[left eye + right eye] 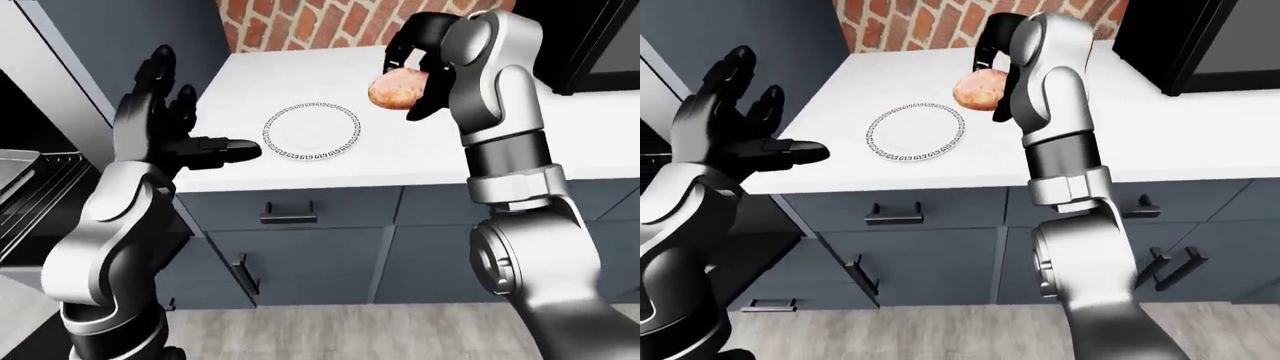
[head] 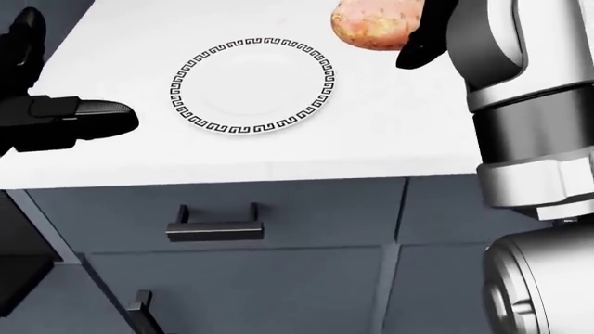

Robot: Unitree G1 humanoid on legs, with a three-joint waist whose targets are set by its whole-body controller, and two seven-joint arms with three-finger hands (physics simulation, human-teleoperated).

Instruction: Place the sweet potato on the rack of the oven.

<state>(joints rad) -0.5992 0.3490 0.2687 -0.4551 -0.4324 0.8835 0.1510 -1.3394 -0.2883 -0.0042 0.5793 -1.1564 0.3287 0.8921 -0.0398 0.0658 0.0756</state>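
Right hand (image 1: 415, 56): black fingers closed round the sweet potato (image 1: 397, 88), holding it clear above the white counter (image 1: 420, 150), to the upper right of the plate in the left-eye view. Arm bent sharply, elbow low, forearm rising to the hand.

Plate (image 1: 312, 131): white, black key-pattern rim, flat on the counter, nothing on it. Sweet potato and plate are apart; the potato does not touch the counter.

Left hand (image 1: 165, 124): fingers spread wide, holding nothing. Thumb points right toward the plate, tip just short of the plate's rim in the left-eye view.

Oven (image 1: 30, 187): at the left edge of the left-eye view, dark cavity with rack bars partly in sight; well apart from the sweet potato.

Below the counter: grey drawer (image 2: 214, 209) with a dark bar handle (image 2: 215, 227). Brick wall (image 1: 300, 22) above the counter.
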